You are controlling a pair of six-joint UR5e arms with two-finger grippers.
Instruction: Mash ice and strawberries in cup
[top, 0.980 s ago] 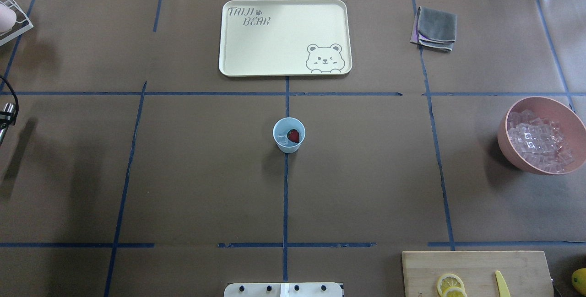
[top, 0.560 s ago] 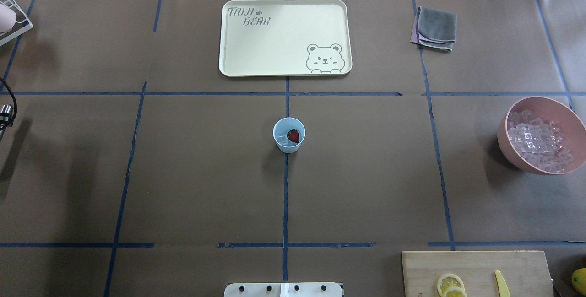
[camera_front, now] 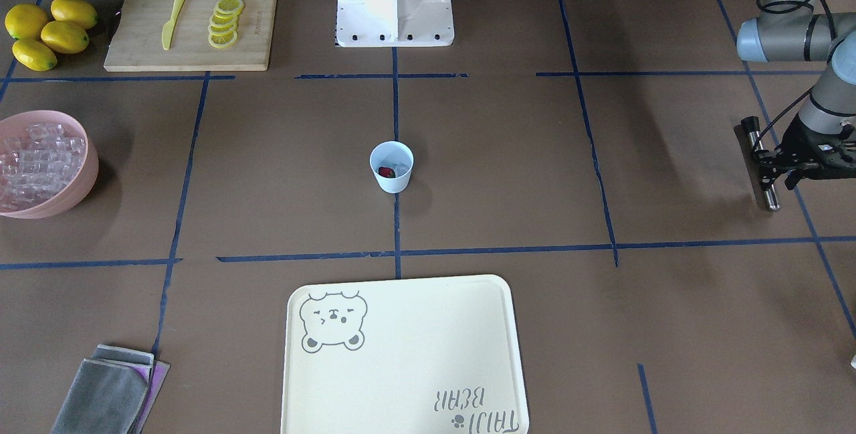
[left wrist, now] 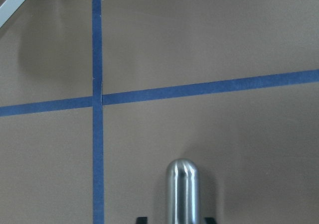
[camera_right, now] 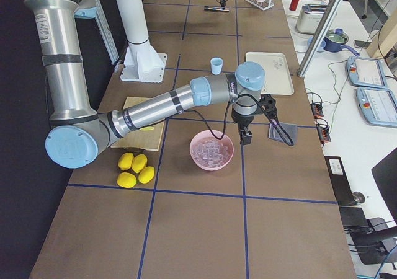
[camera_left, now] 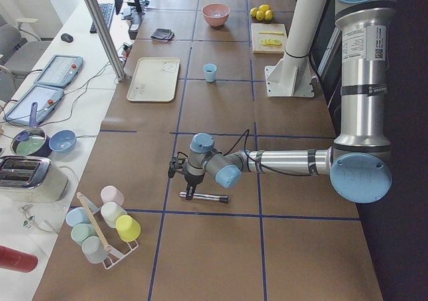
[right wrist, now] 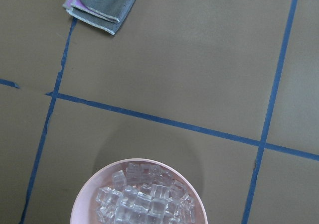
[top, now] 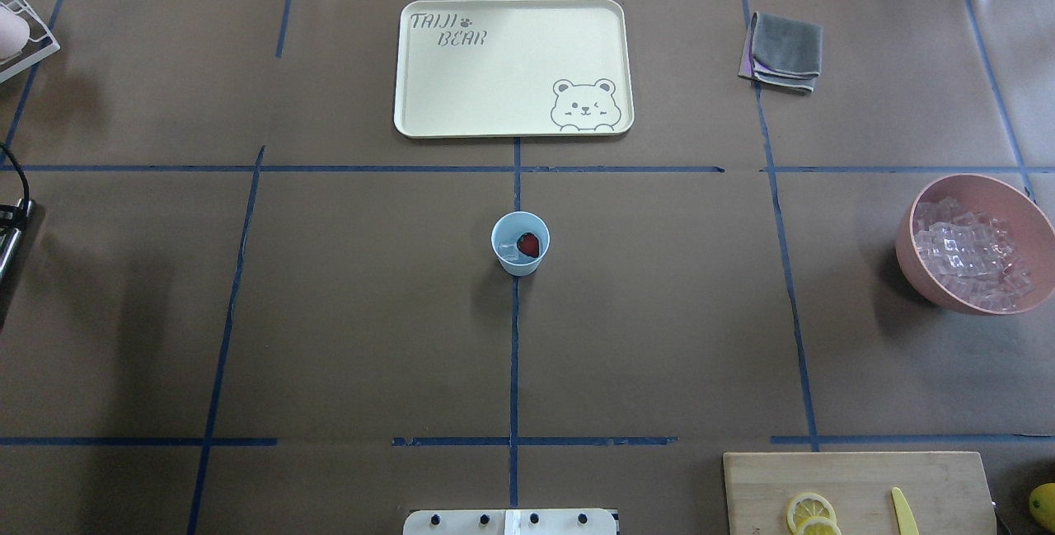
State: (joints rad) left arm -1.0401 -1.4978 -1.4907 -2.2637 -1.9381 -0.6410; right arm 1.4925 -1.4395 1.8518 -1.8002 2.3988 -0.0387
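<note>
The pale blue cup (top: pixel 520 243) stands upright at the table's centre, also in the front view (camera_front: pixel 391 166). It holds a dark red strawberry (top: pixel 528 245) and a few clear ice cubes (top: pixel 508 251). My left gripper (camera_front: pixel 769 168) is far off at the table's left end. It is opening to let go of a metal rod (camera_front: pixel 762 165) that lies level on the table; the rod's rounded end shows in the left wrist view (left wrist: pixel 183 184). My right gripper (camera_right: pixel 245 137) hangs beside the pink bowl (top: pixel 989 185) of ice; it is open.
A cream bear tray (top: pixel 511 65) lies beyond the cup. A grey cloth (top: pixel 783 51) lies far right. A cutting board (top: pixel 857 477) with lemon slices (top: pixel 812 512) and a yellow knife (top: pixel 904 512) sits near right. A rack of cups (camera_left: pixel 103 227) stands at the left end.
At the overhead view's left edge, the metal rod in my left gripper has shifted down the picture and closer to its shadow. The cup and its contents have not moved.
</note>
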